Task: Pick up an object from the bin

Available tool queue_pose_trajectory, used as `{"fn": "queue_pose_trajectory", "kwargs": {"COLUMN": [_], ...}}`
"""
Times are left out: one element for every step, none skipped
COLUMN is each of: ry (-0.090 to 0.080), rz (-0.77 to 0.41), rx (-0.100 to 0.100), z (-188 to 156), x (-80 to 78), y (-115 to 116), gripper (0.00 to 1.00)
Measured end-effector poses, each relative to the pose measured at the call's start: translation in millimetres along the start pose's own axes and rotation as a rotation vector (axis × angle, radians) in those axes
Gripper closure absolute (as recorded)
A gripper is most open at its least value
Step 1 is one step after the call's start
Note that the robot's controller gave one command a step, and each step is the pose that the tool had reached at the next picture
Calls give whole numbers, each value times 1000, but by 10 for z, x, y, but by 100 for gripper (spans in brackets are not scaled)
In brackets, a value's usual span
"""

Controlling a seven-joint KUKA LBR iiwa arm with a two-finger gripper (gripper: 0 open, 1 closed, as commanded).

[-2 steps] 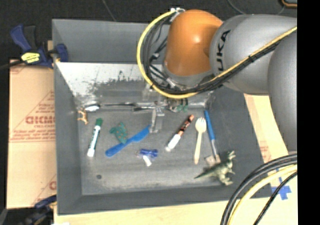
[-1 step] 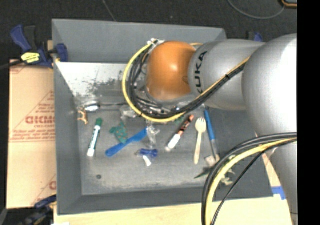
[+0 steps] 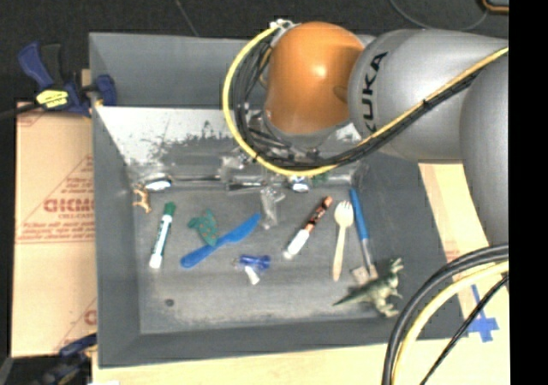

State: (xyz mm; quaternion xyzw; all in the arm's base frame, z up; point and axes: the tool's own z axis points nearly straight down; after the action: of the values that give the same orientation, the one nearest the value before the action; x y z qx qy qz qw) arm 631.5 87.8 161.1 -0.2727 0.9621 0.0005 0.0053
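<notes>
Camera view: one green dinosaur (image 3: 378, 292), one white spoon (image 3: 342, 231), one green-capped marker (image 3: 161, 236).

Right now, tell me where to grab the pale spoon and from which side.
Best guess: take the spoon at mid-handle, straight down from above, closing across its width. It lies flat, its handle thin and straight; the brush lies close on the view's right.

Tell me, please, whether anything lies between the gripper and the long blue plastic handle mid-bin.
Nothing visible does: the gripper hangs beside the upper end of the long blue plastic handle; the small green piece lies left of it.
</notes>
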Motion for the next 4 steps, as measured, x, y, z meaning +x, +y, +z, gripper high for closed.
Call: {"fn": "queue_pose_trajectory", "kwargs": {"ry": [16,-7,2,2], "rz": [-169,-118,-183,-183], "rx": [-9,1,-5,-5], "z": [620,889,886,886], "x": [274,82,384,384], "y": [153,40,211,211], "gripper": [0,0,100,100]}}
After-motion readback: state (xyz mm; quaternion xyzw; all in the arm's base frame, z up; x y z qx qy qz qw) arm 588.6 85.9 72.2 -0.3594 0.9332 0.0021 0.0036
